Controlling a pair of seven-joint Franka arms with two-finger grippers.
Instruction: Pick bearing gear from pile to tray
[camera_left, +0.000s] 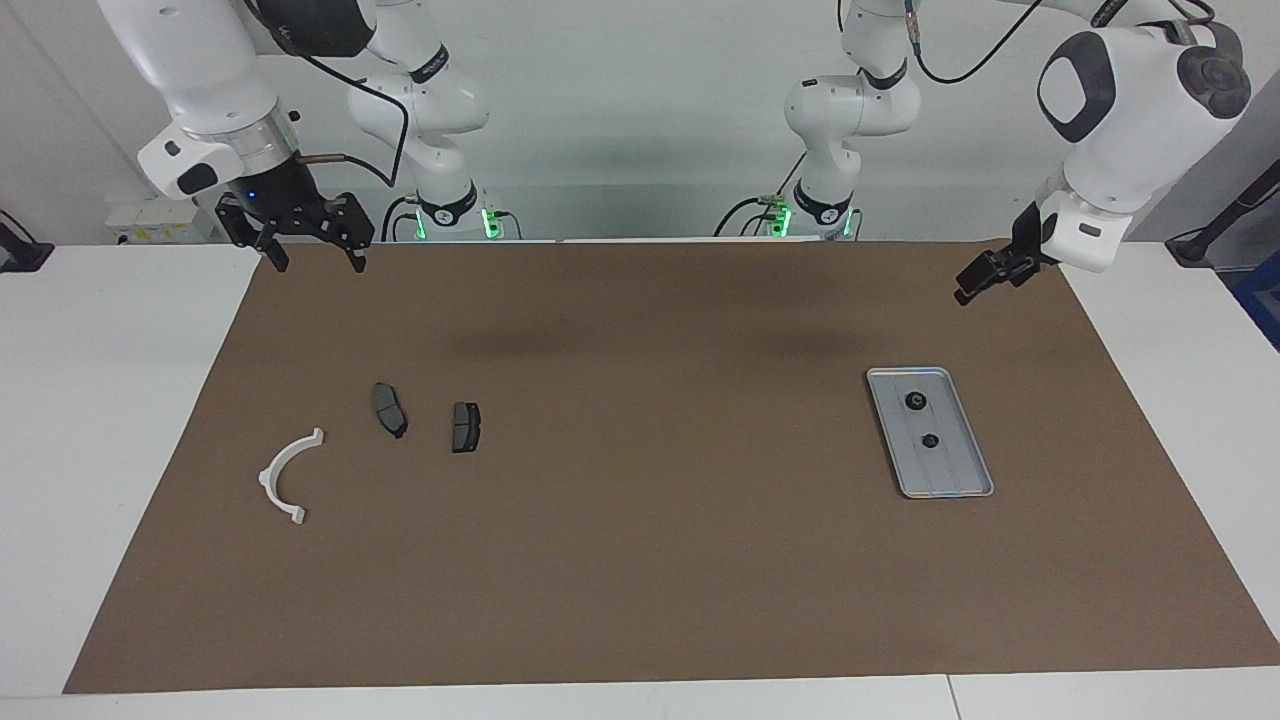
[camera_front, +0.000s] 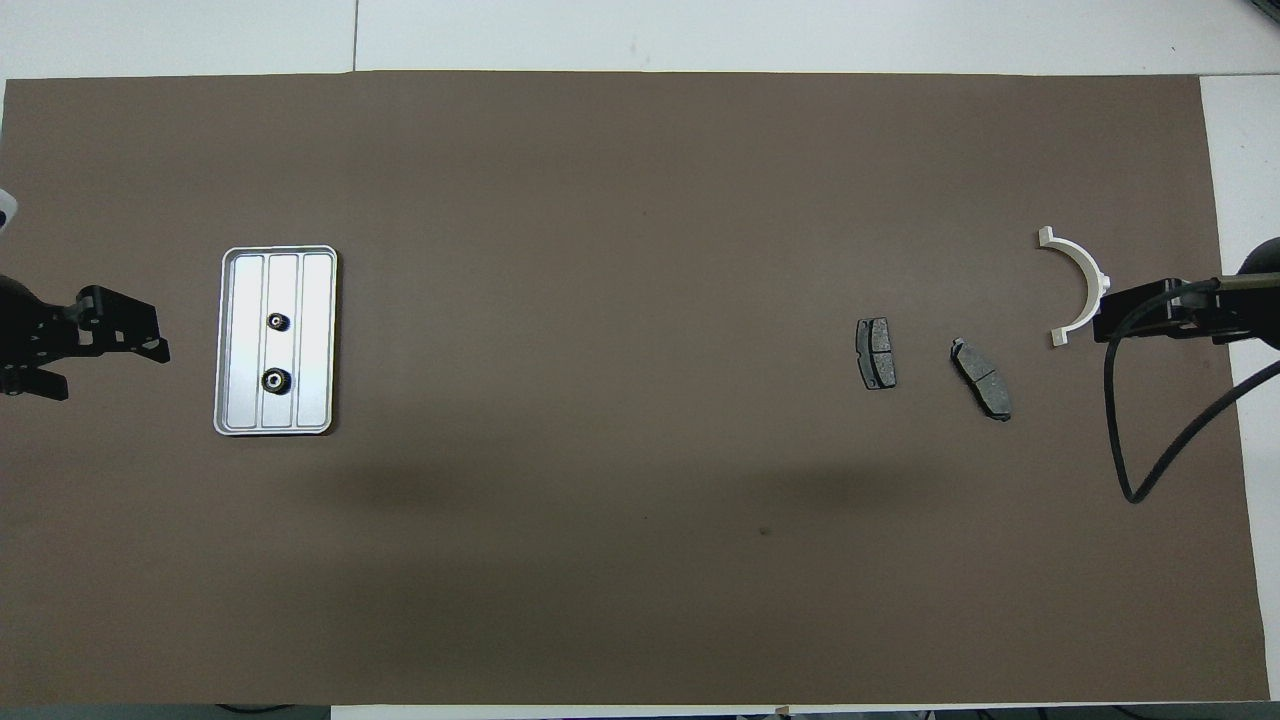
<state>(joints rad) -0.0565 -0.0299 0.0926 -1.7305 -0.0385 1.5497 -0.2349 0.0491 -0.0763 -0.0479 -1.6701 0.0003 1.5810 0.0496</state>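
Observation:
The silver tray (camera_left: 953, 478) (camera_front: 318, 340) lies on the brown mat toward the left arm's end. Two small black bearing gears (camera_left: 914, 401) (camera_left: 929, 440) rest in it, also seen from above (camera_front: 278, 321) (camera_front: 274, 380). What shows of the pile is a white half-ring bracket (camera_left: 268, 478) (camera_front: 1085, 262) and two dark brake pads (camera_left: 390, 410) (camera_left: 465, 427) toward the right arm's end. My left gripper (camera_left: 975, 283) (camera_front: 105, 365) hangs open and holds nothing, high over the mat beside the tray. My right gripper (camera_left: 318, 262) waits open in the air over the right arm's end of the mat.
The brown mat (camera_left: 640, 560) covers most of the white table. The right arm's black cable (camera_front: 1150, 440) loops over the mat beside the bracket. Both arm bases stand at the robots' edge of the table.

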